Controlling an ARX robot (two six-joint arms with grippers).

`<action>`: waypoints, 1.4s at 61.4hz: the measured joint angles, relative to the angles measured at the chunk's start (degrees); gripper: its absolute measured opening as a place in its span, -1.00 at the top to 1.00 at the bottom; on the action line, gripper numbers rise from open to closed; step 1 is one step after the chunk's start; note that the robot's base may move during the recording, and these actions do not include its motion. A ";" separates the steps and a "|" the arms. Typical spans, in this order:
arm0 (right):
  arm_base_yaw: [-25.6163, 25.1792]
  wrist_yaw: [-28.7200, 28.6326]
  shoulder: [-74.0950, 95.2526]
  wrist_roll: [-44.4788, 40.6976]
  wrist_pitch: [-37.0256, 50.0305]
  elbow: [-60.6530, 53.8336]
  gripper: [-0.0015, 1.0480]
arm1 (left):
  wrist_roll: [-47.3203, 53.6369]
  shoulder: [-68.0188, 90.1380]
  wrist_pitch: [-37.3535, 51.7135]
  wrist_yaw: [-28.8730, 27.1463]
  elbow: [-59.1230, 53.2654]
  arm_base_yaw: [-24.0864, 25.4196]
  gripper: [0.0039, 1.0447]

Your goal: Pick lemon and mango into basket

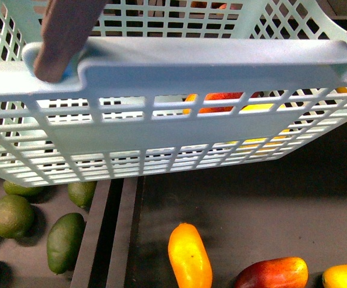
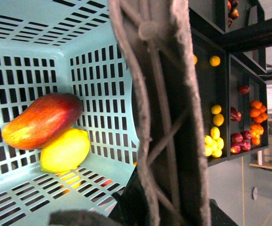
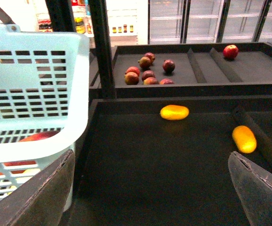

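Observation:
The turquoise basket [image 1: 209,66] hangs tilted above the fruit bins and fills the upper front view. My left gripper [image 2: 166,207] is shut on its brown swing handle [image 2: 159,108]. Inside, the red-orange mango [image 2: 42,120] lies against a wall [image 2: 23,42], and the yellow lemon [image 2: 65,150] touches it. Both show through the slots from the front, mango [image 1: 221,102] and lemon [image 1: 260,108]. My right gripper [image 3: 150,188] stands open over a dark bin floor, beside the basket [image 3: 32,94], holding nothing.
Below the basket lie green avocados [image 1: 11,216], a yellow mango [image 1: 190,255] and a red mango [image 1: 272,273], split by a black divider [image 1: 116,234]. Two yellow mangoes [image 3: 174,112] lie ahead of the right gripper, dark red fruit [image 3: 145,73] behind. Shelves hold lemons [image 2: 213,141] and apples [image 2: 242,139].

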 joint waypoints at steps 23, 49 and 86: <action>0.02 0.00 -0.15 -0.02 -0.04 0.00 -0.83 | 0.39 0.00 0.00 0.11 -0.04 0.24 0.92; 0.00 -0.04 -0.15 -0.07 -0.04 0.00 -0.83 | 0.48 0.00 0.00 -0.33 -0.09 0.28 0.92; -0.11 -0.13 -0.15 -0.07 -0.07 -0.04 -0.83 | -22.21 0.92 10.82 -36.63 -3.67 -0.46 0.92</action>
